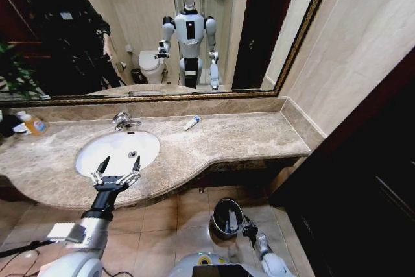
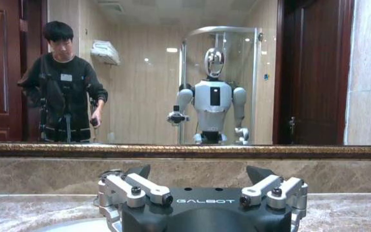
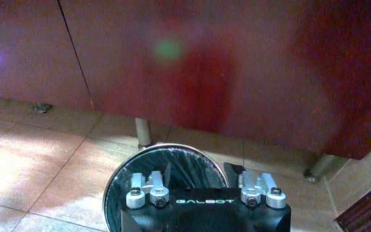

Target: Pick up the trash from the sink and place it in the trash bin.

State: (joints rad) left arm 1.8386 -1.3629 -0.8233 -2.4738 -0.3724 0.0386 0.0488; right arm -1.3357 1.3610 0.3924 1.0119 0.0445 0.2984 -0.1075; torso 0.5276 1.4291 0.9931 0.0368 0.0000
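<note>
Head view: the left tool [image 1: 117, 170] hovers wide open and empty at the near rim of the sink [image 1: 90, 149], whose basin looks bare, while one white tube [image 1: 191, 122] lies on the counter [image 1: 246, 137] beside the mirror. Left wrist view: the left tool's fingers [image 2: 135, 186] stand spread, holding nothing. Right wrist view: the right tool [image 3: 202, 181] hangs open and empty over the trash bin [image 3: 121, 174]; a descent into the basin risks closing on nothing, because the visible tube lies outside it.

Left claw [image 1: 117, 168] spread over sink [image 1: 91, 146]; right claw [image 1: 235, 222] above trash bin [image 1: 220, 207].

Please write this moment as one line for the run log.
left gripper: open, over sink front rim | right gripper: open, above trash bin | tube: on counter
</note>
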